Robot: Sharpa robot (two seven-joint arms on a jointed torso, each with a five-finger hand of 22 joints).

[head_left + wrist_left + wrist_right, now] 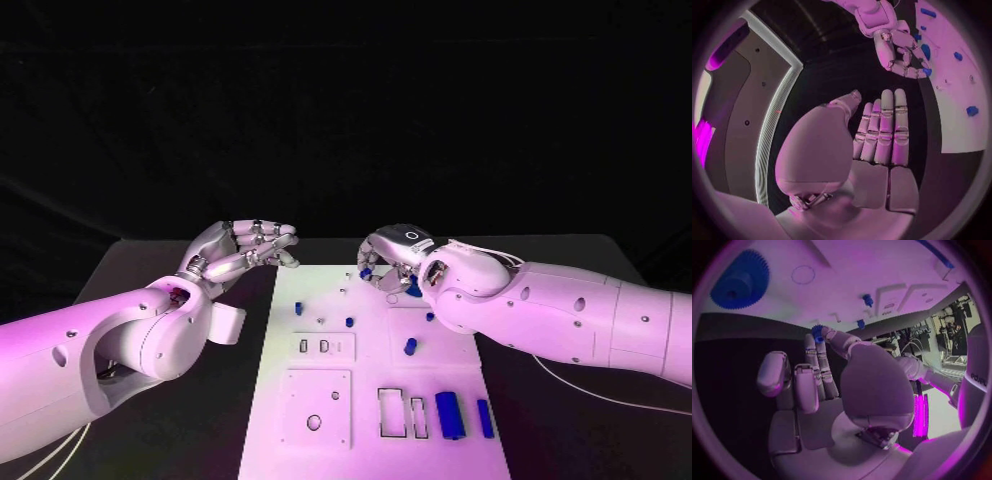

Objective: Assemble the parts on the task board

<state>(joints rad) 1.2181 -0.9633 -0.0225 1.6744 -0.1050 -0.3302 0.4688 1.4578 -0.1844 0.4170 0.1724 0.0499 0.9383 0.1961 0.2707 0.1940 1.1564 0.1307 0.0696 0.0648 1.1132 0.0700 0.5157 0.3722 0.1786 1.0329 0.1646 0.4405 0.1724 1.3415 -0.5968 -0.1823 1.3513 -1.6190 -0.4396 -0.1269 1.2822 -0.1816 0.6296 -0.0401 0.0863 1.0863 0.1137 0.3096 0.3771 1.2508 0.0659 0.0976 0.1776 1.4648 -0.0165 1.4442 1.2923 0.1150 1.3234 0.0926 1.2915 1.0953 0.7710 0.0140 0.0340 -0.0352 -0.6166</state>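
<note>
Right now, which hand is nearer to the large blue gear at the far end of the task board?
The right hand. It hovers over the board's far end, next to the large blue gear. The left hand is off the task board, beyond its left edge, holding nothing.

Left hand (242,250) empty, right hand (392,262) pinching.

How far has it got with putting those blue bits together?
Partway, I'd guess. A large blue gear lies on the task board. The right robot hand pinches a small blue gear above it. Two blue bars lie loose beside empty slots, so those seem left. The left robot hand holds nothing.
</note>
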